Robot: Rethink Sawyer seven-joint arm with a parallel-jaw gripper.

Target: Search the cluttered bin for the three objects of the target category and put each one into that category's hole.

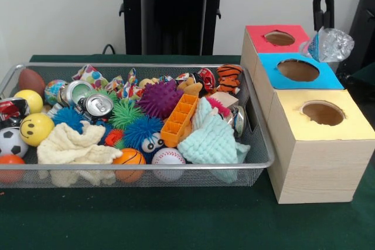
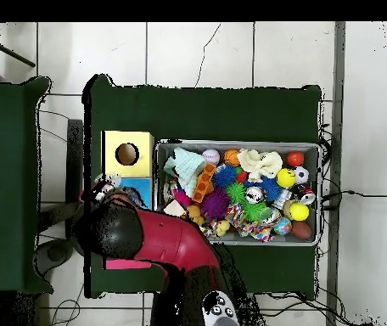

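Front view: saw a dark green, felt-like surface (image 1: 176,221) underneath everything. Noted the bin (image 1: 261,144), wide, shallow and rectangular, of silver wire mesh, heaped with toys. Found soft, rumpled cloths among them, one cream (image 1: 79,144) and one mint (image 1: 211,139). Counted also a purple spiky rubber ball (image 1: 159,98), an orange plastic grid tray (image 1: 179,120), a dented shiny can (image 1: 96,105) and a smooth yellow smiley ball (image 1: 36,128).

Beside the bin, saw three pale wooden boxes in a row, topped yellow (image 1: 351,127), blue (image 1: 325,80) and red (image 1: 258,33), each cut with a round hole. Placed the hole (image 1: 279,38) of the red top farthest back.

Made out the bottle (image 1: 331,44), thin, clear and crumpled, with a blue label. Found it raised off the surface, just beside the blue top's edge and not over the hole.

Saw the black fingers (image 1: 317,13) coming down from the top edge, drawn close and clamped on the bottle's upper part.

Overhead view: saw the red arm (image 2: 167,238) lying across the red-topped box.
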